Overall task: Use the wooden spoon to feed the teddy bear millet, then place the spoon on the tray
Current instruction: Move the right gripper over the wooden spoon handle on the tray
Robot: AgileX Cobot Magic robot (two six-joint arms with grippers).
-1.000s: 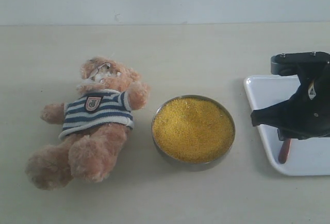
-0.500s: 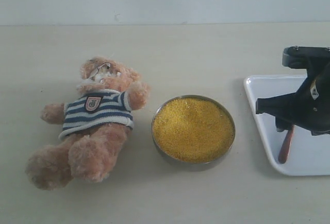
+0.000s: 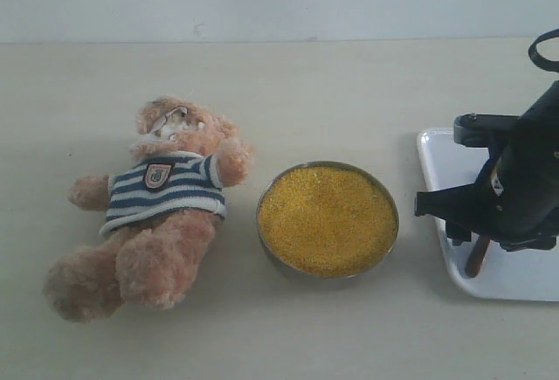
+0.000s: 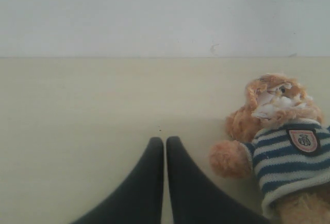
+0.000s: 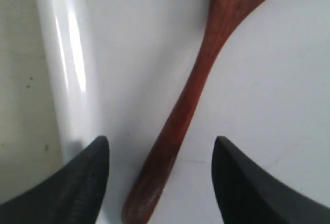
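Reddish-brown wooden spoon (image 5: 184,105) lies free on flat white rectangular tray (image 5: 289,105), my right jaws just spread wide, left jaws shut, task not done yet.

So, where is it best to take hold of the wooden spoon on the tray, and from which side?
Grip the thin straight handle of the wooden spoon, near its middle, coming from above. It lies flat on the tray, so only its two long sides offer a hold. The open right hand has one finger on each side.
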